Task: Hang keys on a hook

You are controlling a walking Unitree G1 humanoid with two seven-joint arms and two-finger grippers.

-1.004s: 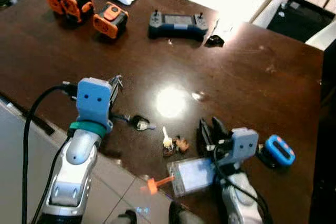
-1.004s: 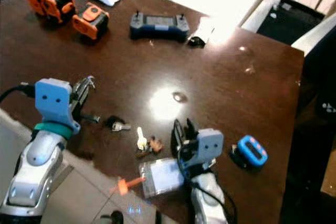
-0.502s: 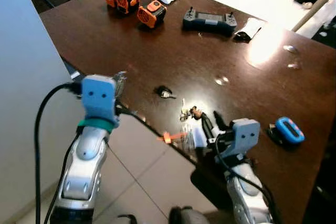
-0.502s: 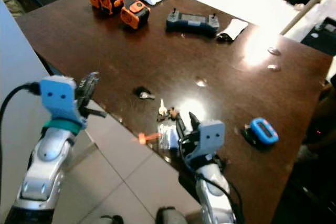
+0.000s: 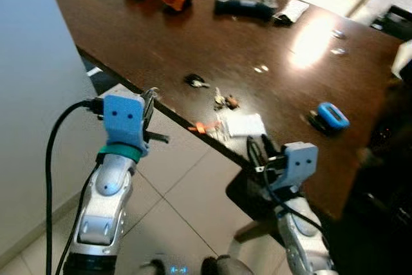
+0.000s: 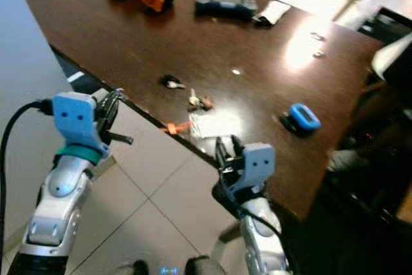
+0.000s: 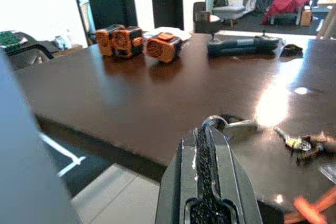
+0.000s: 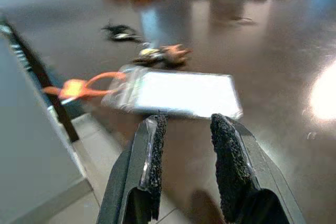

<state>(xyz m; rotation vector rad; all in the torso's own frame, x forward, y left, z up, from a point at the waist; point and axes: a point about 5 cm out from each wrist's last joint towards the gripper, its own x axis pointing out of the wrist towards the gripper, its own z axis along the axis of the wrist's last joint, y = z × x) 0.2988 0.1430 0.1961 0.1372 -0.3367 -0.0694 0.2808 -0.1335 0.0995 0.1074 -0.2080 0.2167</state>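
Left gripper (image 7: 209, 136) clamped on a metal key ring (image 7: 214, 122), held off the near edge of the dark table (image 5: 161, 43), over the tiled floor. Likely light, stiff and slick; best pinched across the ring itself. Right gripper (image 8: 184, 129) parted, empty, facing the clear card sleeve (image 8: 181, 94) at that edge. Compared with a second ago: table farther off, more floor showing, viewpoint backed away from the edge.

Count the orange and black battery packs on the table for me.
3, all at the table's far left corner: two side by side, a third just beside them, nearer the dark controller. None looks hidden.
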